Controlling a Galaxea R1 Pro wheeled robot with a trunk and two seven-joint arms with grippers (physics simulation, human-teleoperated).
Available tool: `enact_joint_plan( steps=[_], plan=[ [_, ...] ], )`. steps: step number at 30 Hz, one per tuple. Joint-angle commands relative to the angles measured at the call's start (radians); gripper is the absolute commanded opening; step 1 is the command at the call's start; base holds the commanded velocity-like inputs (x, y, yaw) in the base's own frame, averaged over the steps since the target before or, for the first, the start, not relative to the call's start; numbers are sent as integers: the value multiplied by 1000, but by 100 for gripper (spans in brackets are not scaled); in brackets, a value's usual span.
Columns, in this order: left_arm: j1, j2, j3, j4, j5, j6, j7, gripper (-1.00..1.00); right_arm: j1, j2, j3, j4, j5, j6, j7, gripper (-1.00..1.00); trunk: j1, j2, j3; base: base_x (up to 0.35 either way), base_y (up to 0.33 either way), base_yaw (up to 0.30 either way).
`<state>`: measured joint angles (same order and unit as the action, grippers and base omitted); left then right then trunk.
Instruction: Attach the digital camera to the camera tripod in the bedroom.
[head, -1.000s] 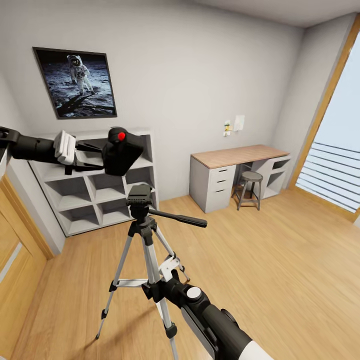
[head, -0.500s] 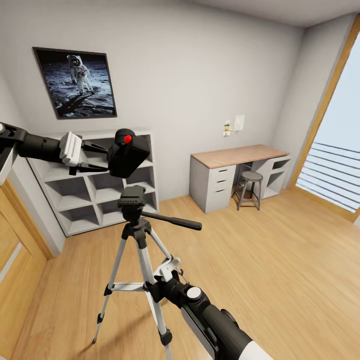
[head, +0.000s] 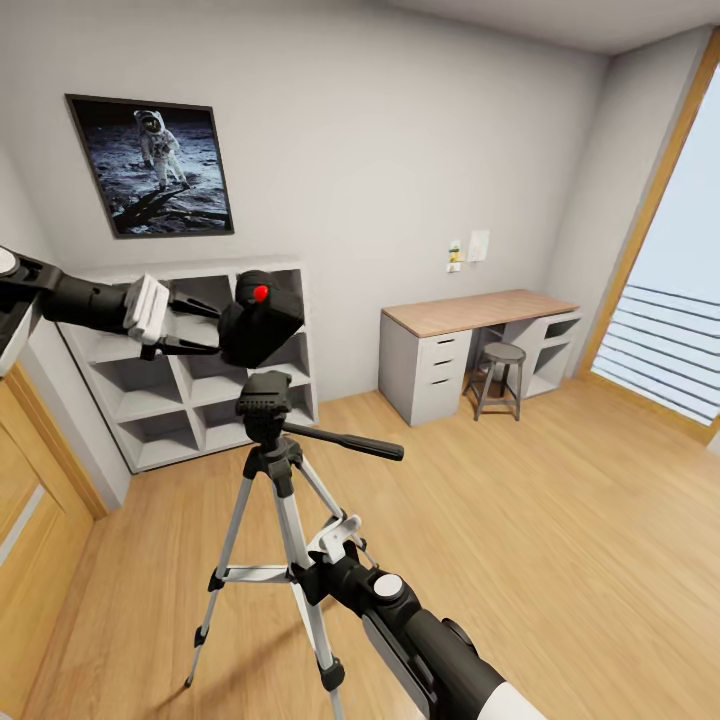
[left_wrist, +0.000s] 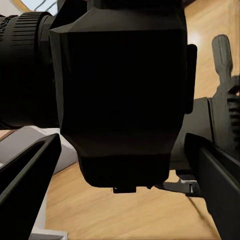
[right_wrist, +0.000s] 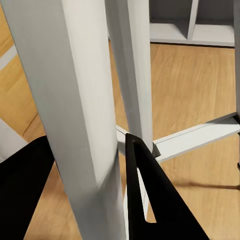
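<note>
Two end effectors are yours: left end effector (head: 215, 325) grasps the digital camera (head: 262, 317) just above the camera tripod (head: 268, 400) head; right end effector (head: 335, 540) clamps a tripod leg.

Light wood plank floor (head: 560, 520) of the bedroom, bearing directly: one camera tripod (head: 275, 500) on three spread silver legs with black feet (the near foot cut off at the head view's lower edge); one white cube shelf (head: 190, 385) against the far wall; one grey desk (head: 470, 345) with a wood top and a drawer block, near the window; one small grey stool (head: 500, 378) standing just in front of the desk. In the right wrist view, the same planks (right_wrist: 195, 85) run beneath the tripod's legs and cross braces, with the shelf's base (right_wrist: 192, 32) meeting them behind.
</note>
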<state>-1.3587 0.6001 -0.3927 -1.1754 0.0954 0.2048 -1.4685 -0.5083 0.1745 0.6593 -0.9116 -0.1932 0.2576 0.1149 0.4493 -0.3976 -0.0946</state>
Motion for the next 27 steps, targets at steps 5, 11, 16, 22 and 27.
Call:
enact_joint_plan(
  steps=[5,11,16,22,27],
  plan=[
    [-52,140,-142,-36,148,-61,-2,-100,-1,0,0,-1,-8,5,0,-100,1,-2,-2,0,0,0],
    [-53,167,-141,-53,150,-65,0,-100,-1,0,0,-1,-8,5,0,-100,1,-2,-2,0,0,0],
    [-55,178,-138,-60,148,-64,3,-100,-1,0,0,-1,-8,5,0,-100,1,-2,-2,0,0,0],
    [-57,184,-135,-62,147,-59,5,-100,-1,0,0,-1,-8,5,0,-100,1,-2,-2,0,0,0],
    [-70,184,-137,-49,151,-57,6,-100,-1,0,0,-1,-8,5,0,-100,1,-2,-2,0,0,0]
  ],
)
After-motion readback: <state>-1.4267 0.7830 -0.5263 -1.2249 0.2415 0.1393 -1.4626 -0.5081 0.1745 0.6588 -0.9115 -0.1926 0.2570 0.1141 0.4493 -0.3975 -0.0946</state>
